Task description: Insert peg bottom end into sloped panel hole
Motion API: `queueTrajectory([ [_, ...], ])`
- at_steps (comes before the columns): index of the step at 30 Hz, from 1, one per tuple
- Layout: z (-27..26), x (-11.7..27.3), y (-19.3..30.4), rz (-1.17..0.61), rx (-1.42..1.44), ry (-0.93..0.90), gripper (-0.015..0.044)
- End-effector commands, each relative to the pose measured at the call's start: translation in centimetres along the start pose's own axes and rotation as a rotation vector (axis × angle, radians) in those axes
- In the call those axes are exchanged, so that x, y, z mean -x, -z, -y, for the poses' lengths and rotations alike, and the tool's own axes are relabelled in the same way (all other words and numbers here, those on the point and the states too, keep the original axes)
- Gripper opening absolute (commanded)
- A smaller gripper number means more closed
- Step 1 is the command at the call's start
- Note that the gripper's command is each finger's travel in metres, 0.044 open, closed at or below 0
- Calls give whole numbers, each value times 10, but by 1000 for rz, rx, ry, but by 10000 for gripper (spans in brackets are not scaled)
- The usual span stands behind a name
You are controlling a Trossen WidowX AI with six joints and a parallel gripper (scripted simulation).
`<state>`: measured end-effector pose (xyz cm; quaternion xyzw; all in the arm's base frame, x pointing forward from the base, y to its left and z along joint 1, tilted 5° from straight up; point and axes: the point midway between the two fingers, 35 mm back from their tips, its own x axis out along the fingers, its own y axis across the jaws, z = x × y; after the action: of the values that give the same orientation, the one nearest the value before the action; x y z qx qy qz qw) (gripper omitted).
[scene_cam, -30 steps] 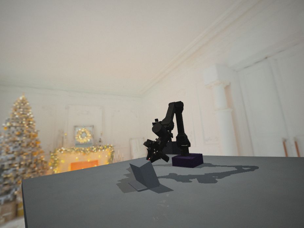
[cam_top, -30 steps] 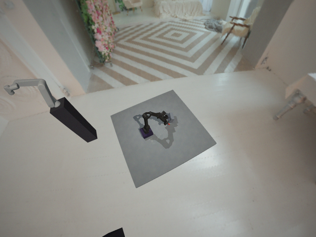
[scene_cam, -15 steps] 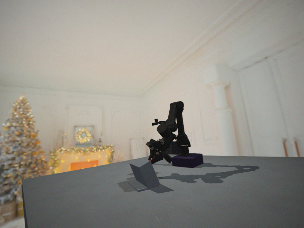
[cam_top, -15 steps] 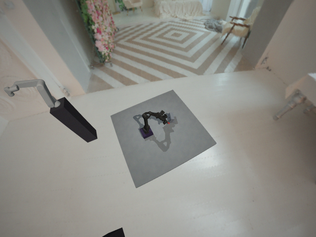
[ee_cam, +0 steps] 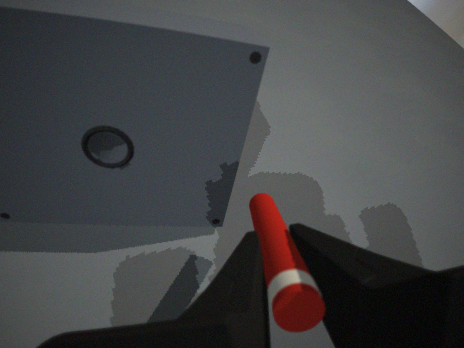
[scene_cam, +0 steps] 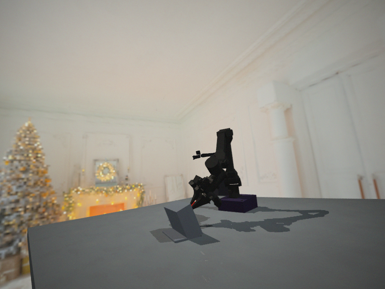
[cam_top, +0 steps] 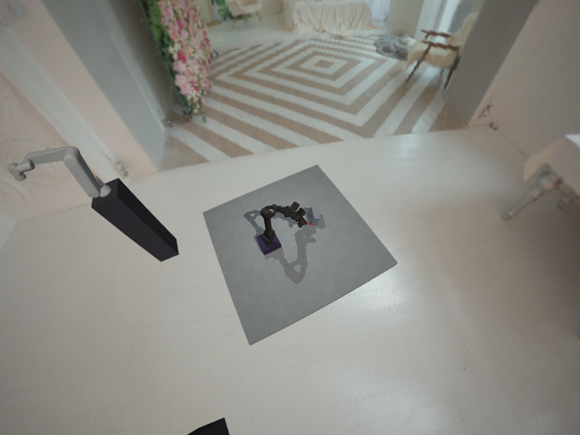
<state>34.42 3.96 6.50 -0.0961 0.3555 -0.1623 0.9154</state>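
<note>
The red round peg (cam_top: 308, 224) (scene_cam: 193, 203) (ee_cam: 280, 245) has a white band near its top end. My gripper (cam_top: 305, 223) (scene_cam: 192, 204) (ee_cam: 274, 238) is shut on the peg and holds it above the table. The sloped grey panel (cam_top: 315, 214) (scene_cam: 190, 221) (ee_cam: 175, 100) stands close by. Its round, dark-rimmed hole (ee_cam: 107, 146) shows at the left in the wrist view. The peg's far end is to the lower right of the hole there, beside the panel's lower right corner, outside the hole. The hole's bottom is hidden.
The grey table (cam_top: 299, 304) (scene_cam: 124, 264) carries my arm's purple base block (cam_top: 269, 245) (scene_cam: 237, 204). Dark screw dots mark the panel's corners in the wrist view. Shadows of the arm fall around the panel. A grey arm (cam_top: 83, 173) on a dark pedestal (cam_top: 140, 229) stands away from the table.
</note>
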Motion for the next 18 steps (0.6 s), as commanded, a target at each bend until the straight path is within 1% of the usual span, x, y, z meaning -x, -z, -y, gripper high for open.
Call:
queueTrajectory([
  [1,-4,3,2,21,-10,0,0],
  [18,-19,16,4,108,-54,-11,0],
])
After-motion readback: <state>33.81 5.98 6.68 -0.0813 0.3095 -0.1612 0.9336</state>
